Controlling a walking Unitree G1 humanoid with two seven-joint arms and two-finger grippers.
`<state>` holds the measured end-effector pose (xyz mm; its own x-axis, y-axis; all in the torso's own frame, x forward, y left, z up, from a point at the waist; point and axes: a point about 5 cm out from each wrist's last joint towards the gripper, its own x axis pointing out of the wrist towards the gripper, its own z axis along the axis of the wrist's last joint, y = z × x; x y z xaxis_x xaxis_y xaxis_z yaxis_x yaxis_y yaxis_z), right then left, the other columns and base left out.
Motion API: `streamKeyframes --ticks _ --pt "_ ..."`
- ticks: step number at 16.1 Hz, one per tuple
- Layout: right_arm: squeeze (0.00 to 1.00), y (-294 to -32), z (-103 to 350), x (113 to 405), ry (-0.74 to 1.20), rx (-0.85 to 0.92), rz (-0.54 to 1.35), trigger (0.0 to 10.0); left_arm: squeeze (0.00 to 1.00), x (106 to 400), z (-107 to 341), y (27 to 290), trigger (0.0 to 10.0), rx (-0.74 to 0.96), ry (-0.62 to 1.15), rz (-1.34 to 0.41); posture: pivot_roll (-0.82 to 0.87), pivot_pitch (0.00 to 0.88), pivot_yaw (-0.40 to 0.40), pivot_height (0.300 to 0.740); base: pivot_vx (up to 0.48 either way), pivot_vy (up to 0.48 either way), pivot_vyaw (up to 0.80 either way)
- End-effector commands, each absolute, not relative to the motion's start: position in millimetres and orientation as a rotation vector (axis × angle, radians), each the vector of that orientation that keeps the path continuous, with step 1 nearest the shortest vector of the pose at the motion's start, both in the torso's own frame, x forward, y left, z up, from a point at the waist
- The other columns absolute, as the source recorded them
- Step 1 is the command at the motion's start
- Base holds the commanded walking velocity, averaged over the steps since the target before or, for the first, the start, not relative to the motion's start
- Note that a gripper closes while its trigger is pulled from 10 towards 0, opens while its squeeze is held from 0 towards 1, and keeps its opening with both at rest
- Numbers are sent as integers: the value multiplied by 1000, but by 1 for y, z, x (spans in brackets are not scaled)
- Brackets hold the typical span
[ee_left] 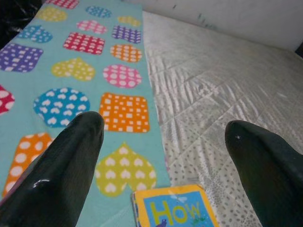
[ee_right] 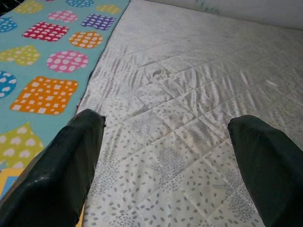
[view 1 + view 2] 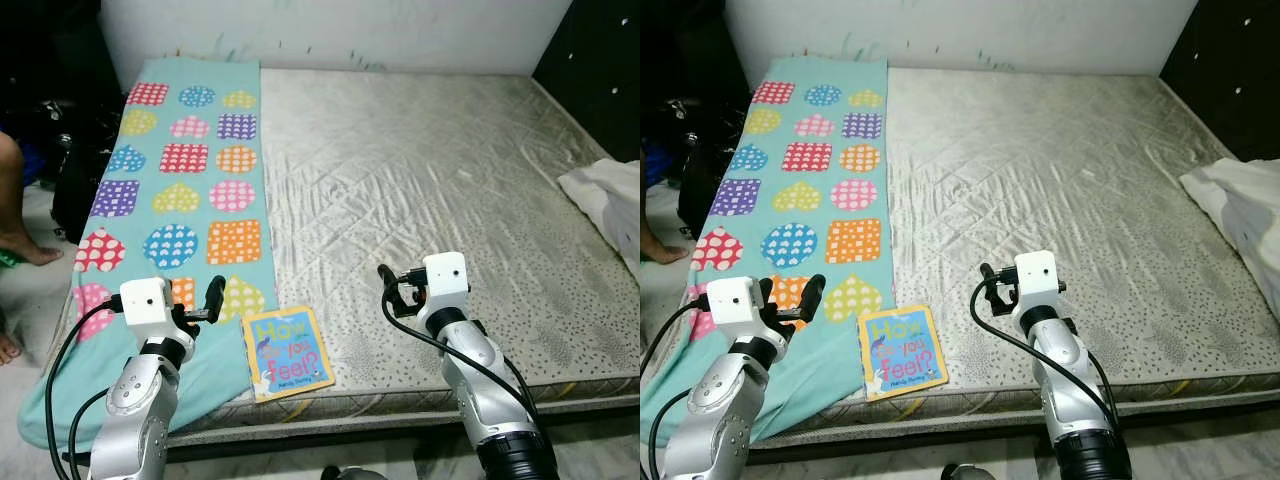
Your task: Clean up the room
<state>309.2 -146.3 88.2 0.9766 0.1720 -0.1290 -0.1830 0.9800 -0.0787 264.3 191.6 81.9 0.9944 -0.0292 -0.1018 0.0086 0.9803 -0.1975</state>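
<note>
Grey quilted mattress (image 3: 430,190) with a small leaf print, spread wide across the middle of the head views and reaching back to a white wall (image 3: 330,25) at 12 o'clock. Laid along its 9 o'clock side: a teal fleece blanket (image 3: 190,180) patterned with polka-dot hearts, squares and circles in red, orange, purple, blue, pink and yellow, its near end drooping over the mattress corner at 7 o'clock. Resting flat near the front edge at 6 o'clock: a small square board book with a yellow border and blue cover reading "How do you feel?" (image 3: 288,353), its one side just overlapping the blanket's edge, the rest on bare mattress. Crumpled white cloth (image 3: 608,200) bunched at the 3 o'clock edge, well apart from the book. Black padded panel (image 3: 590,70) at 2 o'clock. Dark clutter and a person's bare leg and foot (image 3: 18,215) on the pale floor at 9 o'clock.

Left gripper (image 3: 203,302) hovering above the blanket just beside the book, at 10 o'clock from it, black fingers (image 1: 61,165) spread wide apart and holding nothing; book's top corner visible between them in the left wrist view. Right gripper (image 3: 392,292) hovering over bare mattress at 2 o'clock from the book, near it but not touching, fingers (image 2: 61,170) likewise parted wide and empty, with quilted fabric and the blanket's edge seen beyond them.
</note>
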Motion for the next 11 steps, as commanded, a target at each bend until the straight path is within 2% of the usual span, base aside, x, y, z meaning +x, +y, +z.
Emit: streamKeyframes --ticks 1,5,9,11 --pt "0 -147 93 309 102 -98 187 10000 0 265 86 192 10000 -213 100 -6 -101 166 -60 740 0 0 0" --pt "0 -147 94 307 98 -102 196 10000 0 263 84 191 10000 -239 115 3 -104 178 -61 740 0 0 0" --pt "0 -148 94 304 104 -105 202 10000 0 262 83 189 10000 -260 129 -7 -109 189 -65 695 0 0 0" --pt "0 -147 94 304 106 -105 205 10000 0 263 83 189 10000 -266 134 -10 -109 190 -65 695 0 0 0"
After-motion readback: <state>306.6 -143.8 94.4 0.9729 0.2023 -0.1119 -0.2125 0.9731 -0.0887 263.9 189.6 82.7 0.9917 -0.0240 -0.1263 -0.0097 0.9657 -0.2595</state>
